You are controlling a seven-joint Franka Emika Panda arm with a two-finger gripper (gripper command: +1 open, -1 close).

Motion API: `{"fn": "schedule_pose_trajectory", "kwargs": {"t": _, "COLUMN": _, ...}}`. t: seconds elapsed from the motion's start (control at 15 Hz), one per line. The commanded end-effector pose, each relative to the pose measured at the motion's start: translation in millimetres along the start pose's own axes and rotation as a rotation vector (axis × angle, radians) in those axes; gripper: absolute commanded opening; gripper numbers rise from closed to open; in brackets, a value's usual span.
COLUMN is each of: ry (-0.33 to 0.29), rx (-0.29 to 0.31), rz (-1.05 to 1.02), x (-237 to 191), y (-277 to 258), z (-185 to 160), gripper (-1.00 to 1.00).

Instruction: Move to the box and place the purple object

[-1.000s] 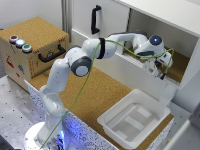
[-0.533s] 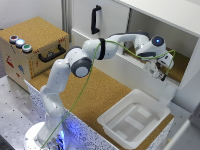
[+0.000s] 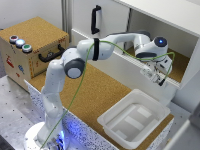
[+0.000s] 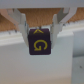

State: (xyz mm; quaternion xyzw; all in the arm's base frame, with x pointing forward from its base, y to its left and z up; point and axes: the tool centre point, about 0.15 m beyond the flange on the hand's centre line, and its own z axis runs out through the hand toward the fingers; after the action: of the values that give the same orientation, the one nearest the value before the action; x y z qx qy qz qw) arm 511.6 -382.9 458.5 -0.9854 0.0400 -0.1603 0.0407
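Note:
My gripper (image 3: 156, 76) hangs over the white ledge at the front of the open cabinet, above and just behind the white box (image 3: 117, 105) on the exterior view's right. In the wrist view the gripper (image 4: 39, 36) is shut on the purple object (image 4: 39, 44), a purple cube with a yellow letter G on its face. One finger (image 4: 24, 25) presses each side of the cube. In the exterior view the cube is too small to make out. The inside of the box looks empty.
A wooden case (image 3: 31, 49) with coloured buttons and a black handle stands at the exterior view's left. A white cabinet door with a black handle (image 3: 95, 20) stands at the back. The cabinet's white front ledge (image 3: 125, 59) lies between the cabinet's inside and the cork tabletop (image 3: 95, 95).
The gripper has moved down and a little to the exterior view's left, closer to the white box, still holding the purple cube.

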Motion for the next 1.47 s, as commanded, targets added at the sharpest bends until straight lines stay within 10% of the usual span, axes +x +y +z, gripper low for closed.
{"fn": "schedule_pose_trajectory", "kwargs": {"t": 0.0, "ry": 0.051, "rx": -0.133, "rz": 0.051, "x": -104.2, "y": 17.5, "z": 35.9, "gripper": -1.00}}
{"fn": "schedule_pose_trajectory", "kwargs": {"t": 0.4, "ry": -0.042, "rx": -0.126, "rz": 0.178, "x": -165.3, "y": 64.7, "z": 91.5, "gripper": -1.00}}
{"fn": "schedule_pose_trajectory", "kwargs": {"t": 1.2, "ry": -0.196, "rx": -0.187, "rz": 0.133, "x": -157.0, "y": 91.3, "z": 212.5, "gripper": -1.00}}
{"fn": "schedule_pose_trajectory", "kwargs": {"t": 1.27, "ry": -0.177, "rx": -0.195, "rz": 0.124, "x": -155.5, "y": 88.5, "z": 204.6, "gripper": 1.00}}
{"fn": "schedule_pose_trajectory", "kwargs": {"t": 1.4, "ry": -0.135, "rx": -0.191, "rz": 0.073, "x": -153.1, "y": 73.8, "z": 172.8, "gripper": 1.00}}
